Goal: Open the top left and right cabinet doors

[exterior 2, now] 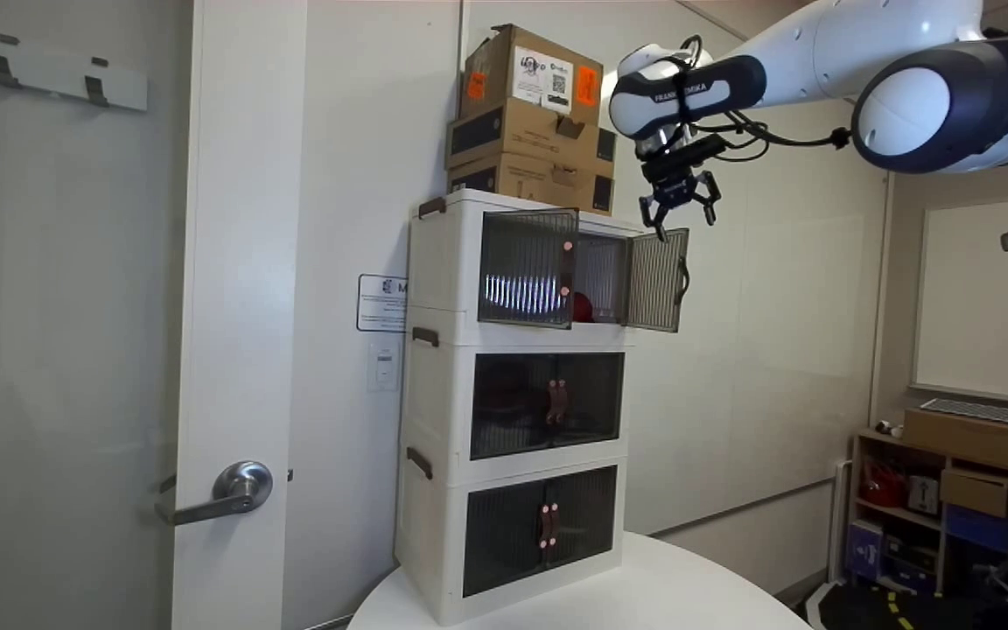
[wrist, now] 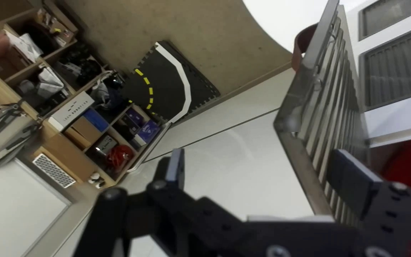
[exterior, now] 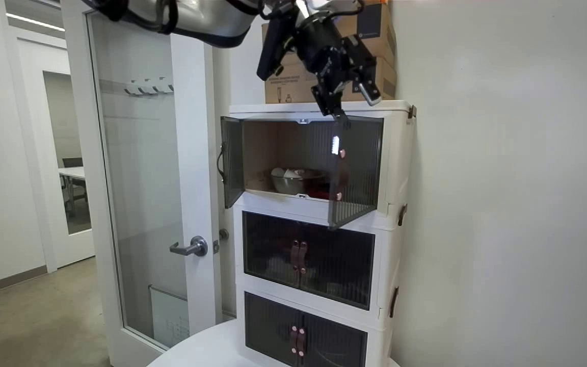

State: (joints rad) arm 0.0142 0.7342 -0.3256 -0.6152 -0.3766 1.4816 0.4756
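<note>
Top left cabinet door (exterior: 233, 162) and top right cabinet door (exterior 2: 657, 282) are both seen swung outward from the highest tier of the white cabinet (exterior 2: 438, 258), which is carried by a white, round-edged surface (exterior 2: 688, 586). From this, most of the task can be judged done: neither panel is set flush in the frame, and a bowl (exterior: 289, 184) is exposed to sight in the opening between them.

The pincer (exterior: 359, 109) is held at the upper part of the top right cabinet door, its fingers spread apart and nothing gripped. In the wrist view, one finger is shown beside the ribbed inner face of that panel and the opposite finger well out on its handle side; whether the panel is touched by either cannot be told. Such a placement would be suited to a push from within rather than a pull on the handle (wrist: 299, 44).

What is left is judged to be little: a further swing of the top right cabinet door, should a wider opening be wanted, then a withdrawal by which the panel must not be caught and drawn back. Whether either hinge is at its limit is not shown. The middle-tier doors (exterior 2: 526, 404) and bottom-tier doors (exterior 2: 521, 534) are closed, and nothing is asked of them by the task.
</note>
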